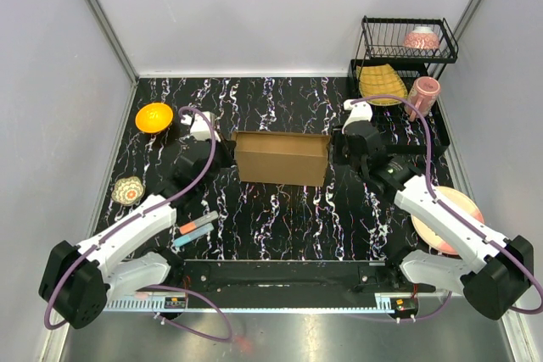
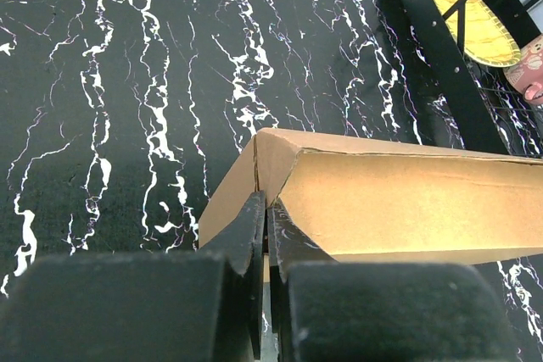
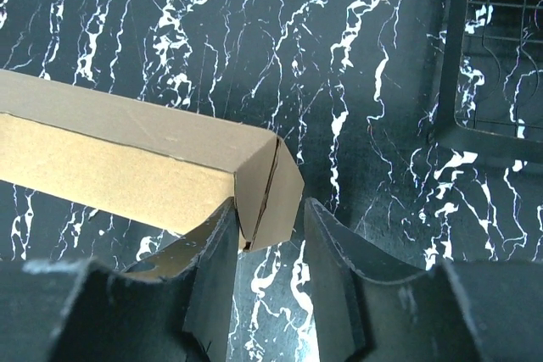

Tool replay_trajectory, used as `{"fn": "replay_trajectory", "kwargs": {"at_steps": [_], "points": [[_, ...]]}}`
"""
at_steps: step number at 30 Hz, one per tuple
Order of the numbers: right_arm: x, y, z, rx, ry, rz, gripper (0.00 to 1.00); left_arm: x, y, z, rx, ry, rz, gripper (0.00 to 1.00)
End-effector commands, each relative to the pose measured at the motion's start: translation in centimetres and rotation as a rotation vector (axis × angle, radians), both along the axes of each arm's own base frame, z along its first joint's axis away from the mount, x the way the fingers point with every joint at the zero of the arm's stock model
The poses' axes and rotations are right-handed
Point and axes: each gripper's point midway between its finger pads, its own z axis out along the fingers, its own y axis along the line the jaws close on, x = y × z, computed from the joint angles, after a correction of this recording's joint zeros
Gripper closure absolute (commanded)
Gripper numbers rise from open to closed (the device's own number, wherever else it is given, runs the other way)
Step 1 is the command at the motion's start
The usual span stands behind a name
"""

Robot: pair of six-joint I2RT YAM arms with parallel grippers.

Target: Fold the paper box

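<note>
The paper box (image 1: 282,158) is a plain brown cardboard box held up in the air over the middle of the black marbled table. My left gripper (image 1: 222,154) is at its left end. In the left wrist view the left gripper (image 2: 267,205) is closed to a thin slit on the edge of the box's (image 2: 390,201) end wall. My right gripper (image 1: 335,148) is at the right end. In the right wrist view the right gripper (image 3: 270,205) is open, the box's (image 3: 161,154) end corner sits between the jaws, and the left finger (image 3: 216,243) touches it.
An orange bowl (image 1: 153,117) and a small patterned bowl (image 1: 128,191) sit at the left, with markers (image 1: 195,231) near the front. A black rack (image 1: 407,48) at the back right holds a pink bowl (image 1: 422,38), a yellow dish (image 1: 382,84) and a pink mug (image 1: 422,95). A pink plate (image 1: 450,218) lies under the right arm.
</note>
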Motion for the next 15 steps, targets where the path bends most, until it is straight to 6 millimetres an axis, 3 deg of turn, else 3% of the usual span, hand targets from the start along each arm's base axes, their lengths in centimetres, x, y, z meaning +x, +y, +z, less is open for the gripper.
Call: {"fn": "replay_trajectory", "kwargs": {"at_steps": [1,10,13,15], "points": [[0.9,0.6,4.8,0.065,-0.140,0.013,0.58,-0.6,1.0,-2.8,0.102,0.092,0.019,1.00],[2.0,1.2,4.4,0.029,-0.139,0.019,0.63,-0.5,1.0,-2.8,0.108,0.094,0.015,1.00],[2.0,1.3,4.0,0.025,-0.131,0.021,0.72,-0.5,1.0,-2.8,0.109,0.094,0.016,1.00],[1.9,1.2,3.9,0.028,-0.131,0.020,0.84,-0.5,1.0,-2.9,0.109,0.095,0.016,1.00]]}}
